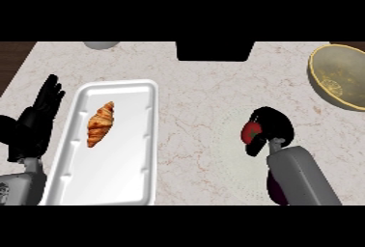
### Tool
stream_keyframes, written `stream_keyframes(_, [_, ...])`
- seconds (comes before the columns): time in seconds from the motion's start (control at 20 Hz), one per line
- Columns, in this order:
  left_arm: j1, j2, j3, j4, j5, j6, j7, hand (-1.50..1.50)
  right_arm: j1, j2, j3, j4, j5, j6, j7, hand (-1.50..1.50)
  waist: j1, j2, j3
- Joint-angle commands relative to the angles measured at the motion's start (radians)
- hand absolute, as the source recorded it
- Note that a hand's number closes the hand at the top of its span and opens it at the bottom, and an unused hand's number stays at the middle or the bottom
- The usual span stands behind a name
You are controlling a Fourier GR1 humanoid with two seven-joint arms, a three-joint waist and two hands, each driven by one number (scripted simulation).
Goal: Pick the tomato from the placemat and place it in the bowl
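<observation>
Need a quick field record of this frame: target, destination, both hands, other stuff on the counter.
target: tomato, red, in the right hand
destination: bowl, yellowish, far right, lemon slice seen inside
right hand: curled round the tomato, left of the bowl
left hand: open, fingers up, at left edge
other: croissant on white tray
placemat: round, white, under the right hand

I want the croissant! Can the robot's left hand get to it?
Probably yes. The left hand rests open just beside the white tray, and the croissant lies uncovered toward the tray's far end, nothing between them.
</observation>
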Motion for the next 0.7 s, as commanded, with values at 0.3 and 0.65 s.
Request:
stream_keyframes(0.3, [-0.036, -0.007, 0.001, 0.014, -0.022, 0.005, 0.007, 0.0, -0.379, -0.079, -0.072, 0.429, 0.082, -0.137, -0.239, 1.5, 0.012, 0.007, 0.004])
stream_keyframes(0.65, [0.019, -0.03, -0.004, -0.003, -0.031, 0.022, -0.008, 0.0, -0.438, -0.177, -0.075, 0.11, 0.166, -0.195, -0.063, 1.5, -0.024, -0.01, 0.002])
